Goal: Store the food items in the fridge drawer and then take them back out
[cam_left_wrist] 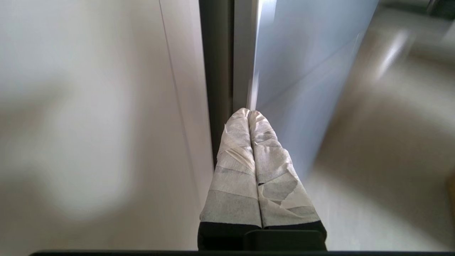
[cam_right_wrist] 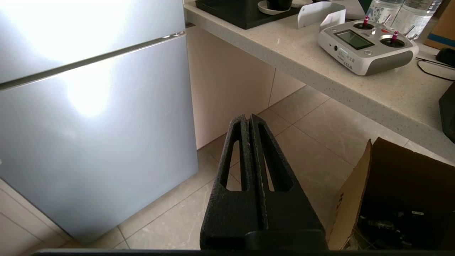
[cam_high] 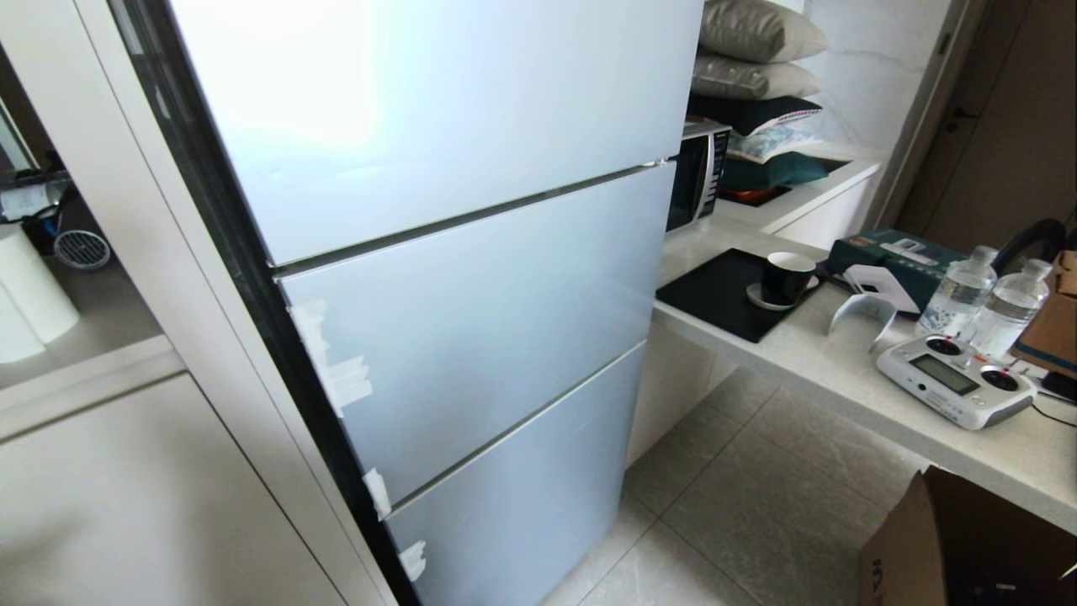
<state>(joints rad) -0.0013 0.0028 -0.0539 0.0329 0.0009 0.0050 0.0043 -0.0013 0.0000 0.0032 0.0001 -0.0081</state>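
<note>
Neither arm is seen in the head view; both grippers are shown only by their own wrist cameras. The left gripper is held out straight toward the fridge, its tape-wrapped fingers pressed together with nothing between them, the tips pointed at the dark gap between the pale cabinet panel and the edge of the blue-grey fridge door. Whether the tips touch that edge cannot be told. The right gripper is held above the tiled floor, its black slotted fingers closed flat against each other and empty, with the lower fridge door to one side and an open cardboard box to the other.

In the head view the three fridge door fronts are seen shut, with strips of white tape along their left edge. The fridge drawer and the two fruits are not visible in any view; whatever lies behind the doors is hidden.

On the countertop a black mug on a saucer, two water bottles and a grey remote controller are seen. A microwave is cut off by the fridge, and the cardboard box is cut off by the picture's corner. Much of the left wrist view is blurred.
</note>
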